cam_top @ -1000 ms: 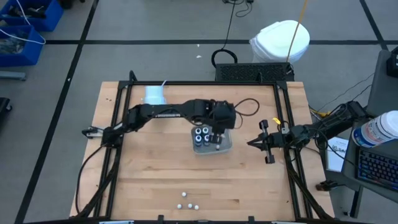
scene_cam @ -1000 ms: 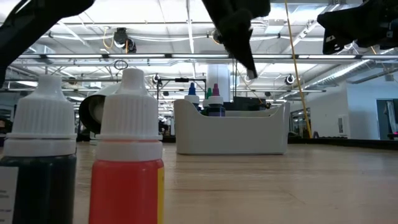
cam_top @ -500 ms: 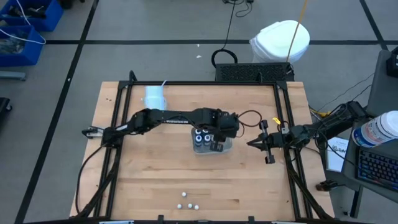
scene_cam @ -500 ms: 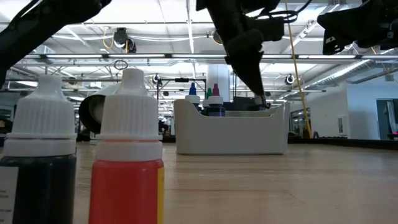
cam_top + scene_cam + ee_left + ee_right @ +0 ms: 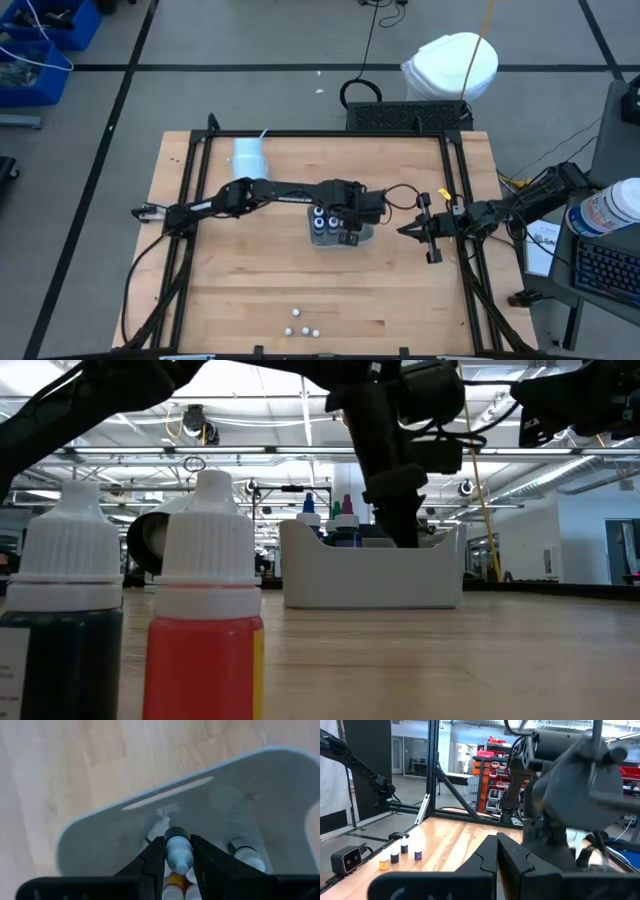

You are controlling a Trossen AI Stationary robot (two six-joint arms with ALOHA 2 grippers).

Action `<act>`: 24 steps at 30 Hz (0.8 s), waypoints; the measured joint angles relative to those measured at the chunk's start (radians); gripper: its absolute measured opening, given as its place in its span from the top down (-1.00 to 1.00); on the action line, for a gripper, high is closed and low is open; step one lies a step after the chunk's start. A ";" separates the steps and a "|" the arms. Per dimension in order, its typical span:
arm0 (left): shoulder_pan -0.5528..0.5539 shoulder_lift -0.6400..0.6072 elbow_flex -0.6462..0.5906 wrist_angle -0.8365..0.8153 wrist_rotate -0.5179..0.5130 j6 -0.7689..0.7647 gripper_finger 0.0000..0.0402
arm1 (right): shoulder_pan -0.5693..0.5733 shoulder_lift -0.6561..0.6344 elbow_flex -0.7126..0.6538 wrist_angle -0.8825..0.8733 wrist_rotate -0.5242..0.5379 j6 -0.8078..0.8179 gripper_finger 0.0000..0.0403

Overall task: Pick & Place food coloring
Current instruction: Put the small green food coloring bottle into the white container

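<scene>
My left gripper (image 5: 348, 226) reaches down into the grey tray (image 5: 364, 236) at the table's middle, part open around a small food coloring bottle (image 5: 178, 854) with a pale blue top. Other bottles (image 5: 322, 216) stand upright in the tray's left part; their coloured tops (image 5: 335, 518) show above its wall (image 5: 370, 572). Four loose bottles (image 5: 301, 326) stand near the table's near edge, two of them (image 5: 205, 630) close before the low camera. My right gripper (image 5: 408, 231) hangs shut right of the tray, with nothing in it. My left gripper has the little bottle's pale blue upper part (image 5: 179, 860) between its two fingers (image 5: 156, 856), one on each side. The fingers come steeply from above into the tray. Whether the bottle's bottom rests on the tray floor, I cannot tell.
A white cup (image 5: 248, 153) stands at the table's far left. A black frame (image 5: 190, 200) runs round the table top. Bare wood lies between the tray and the loose bottles (image 5: 400, 851), which also show in the right wrist view.
My left gripper has gone down empty from above the tray's rim into the tray, its fingertips now behind the tray wall in the low view. The arm has stretched lower and farther over the table. The tray and the bottles have stayed put.
</scene>
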State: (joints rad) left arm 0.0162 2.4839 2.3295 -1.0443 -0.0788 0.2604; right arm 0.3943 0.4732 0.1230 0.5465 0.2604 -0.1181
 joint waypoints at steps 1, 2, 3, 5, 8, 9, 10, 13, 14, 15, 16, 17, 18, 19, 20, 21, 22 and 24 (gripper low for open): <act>0.000 0.006 0.000 -0.001 0.000 0.000 0.56 | 0.000 0.000 0.000 0.001 0.000 0.000 1.00; 0.000 0.012 0.000 -0.001 0.000 0.000 0.56 | 0.000 0.000 0.000 0.002 0.000 0.000 1.00; 0.000 0.016 0.000 0.000 0.000 0.000 0.56 | 0.000 0.000 0.000 0.002 0.000 0.000 1.00; 0.001 0.020 0.000 0.000 0.000 0.000 0.56 | 0.000 0.000 0.000 0.002 0.000 0.000 1.00; 0.001 0.023 0.000 0.011 -0.001 0.009 0.56 | 0.000 0.000 0.000 0.002 0.000 0.000 1.00; 0.001 0.024 0.000 0.010 -0.004 0.011 0.56 | 0.000 0.000 0.000 0.002 0.000 0.000 1.00; 0.003 0.026 0.000 0.008 -0.008 0.011 0.56 | 0.000 0.000 0.000 0.002 0.000 0.000 1.00; 0.007 0.026 0.000 0.000 -0.011 0.011 0.56 | 0.000 0.000 0.000 0.002 0.000 0.000 1.00; 0.008 0.028 0.000 0.004 -0.011 0.011 0.56 | 0.000 0.000 0.000 0.002 0.000 0.000 1.00; 0.010 0.029 0.000 0.006 -0.012 0.011 0.56 | 0.000 0.000 0.000 0.002 0.000 0.000 1.00; 0.012 0.029 0.000 0.007 -0.012 0.009 0.56 | 0.000 0.000 0.000 0.002 -0.001 0.000 1.00; 0.013 0.029 0.000 0.006 -0.012 0.003 0.56 | 0.000 0.000 0.000 0.002 -0.001 0.001 1.00; 0.013 0.029 0.000 0.006 -0.012 -0.002 0.56 | 0.000 0.000 0.000 0.002 0.000 0.001 1.00; 0.013 0.029 0.000 0.004 -0.011 -0.004 0.56 | 0.000 0.000 0.000 0.002 -0.001 0.001 1.00; 0.013 0.029 0.000 0.002 -0.009 -0.004 0.56 | 0.000 0.000 0.000 0.002 -0.001 0.001 1.00; 0.013 0.030 0.000 0.000 -0.005 -0.005 0.56 | 0.000 0.000 0.000 0.002 -0.001 0.001 1.00; 0.013 0.030 0.000 -0.002 0.001 -0.005 0.56 | 0.000 0.000 0.000 0.002 -0.001 0.001 1.00; 0.013 0.030 0.000 -0.009 0.018 -0.010 0.53 | 0.000 0.000 0.000 0.002 -0.001 0.001 1.00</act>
State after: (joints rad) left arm 0.0296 2.5137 2.3299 -1.0537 -0.0610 0.2506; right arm 0.3946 0.4732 0.1230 0.5488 0.2596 -0.1173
